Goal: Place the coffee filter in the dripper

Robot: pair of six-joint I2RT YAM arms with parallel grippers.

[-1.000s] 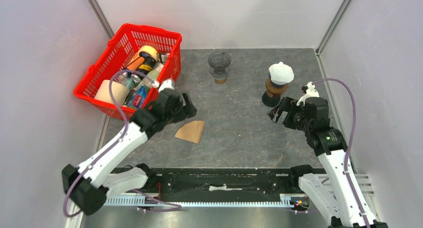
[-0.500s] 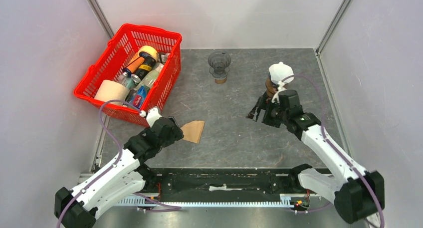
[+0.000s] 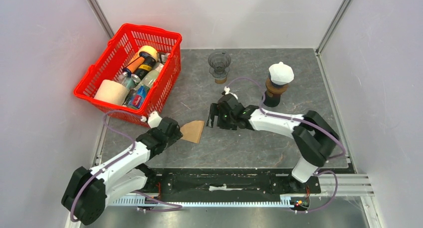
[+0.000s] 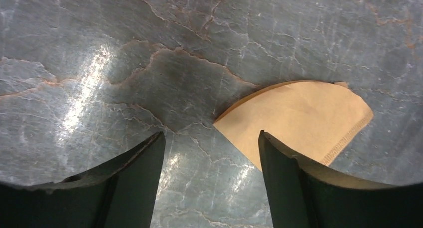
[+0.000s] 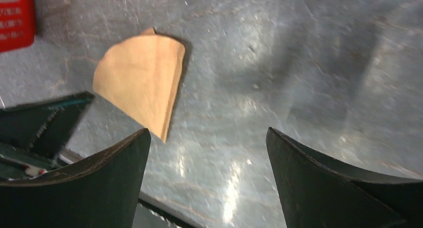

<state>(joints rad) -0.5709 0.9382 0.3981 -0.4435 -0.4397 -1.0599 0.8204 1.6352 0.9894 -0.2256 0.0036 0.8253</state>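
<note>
A brown paper coffee filter [image 3: 193,131] lies flat on the grey stone table, in front of the red basket. My left gripper [image 3: 176,133] is low at the filter's left edge. In the left wrist view the filter [image 4: 299,115] lies ahead and to the right, and the open left gripper [image 4: 211,135] has bare table between its fingers; the right finger overlaps the filter's near edge. My right gripper [image 3: 213,117] hovers open just right of the filter. In the right wrist view the filter [image 5: 142,81] lies ahead-left of the right gripper [image 5: 208,130]. The clear glass dripper [image 3: 219,64] stands upright at the back centre.
A red basket [image 3: 97,82] full of bottles and a roll stands at the back left; its corner [image 5: 15,18] shows in the right wrist view. A dark upright piece with a white top [image 3: 280,74] stands at the back right. The black rail [image 3: 219,180] runs along the near edge.
My right arm has swung left across the table to just beside the filter. My left arm has dropped down to the filter's left edge, and its jaws have narrowed a little.
</note>
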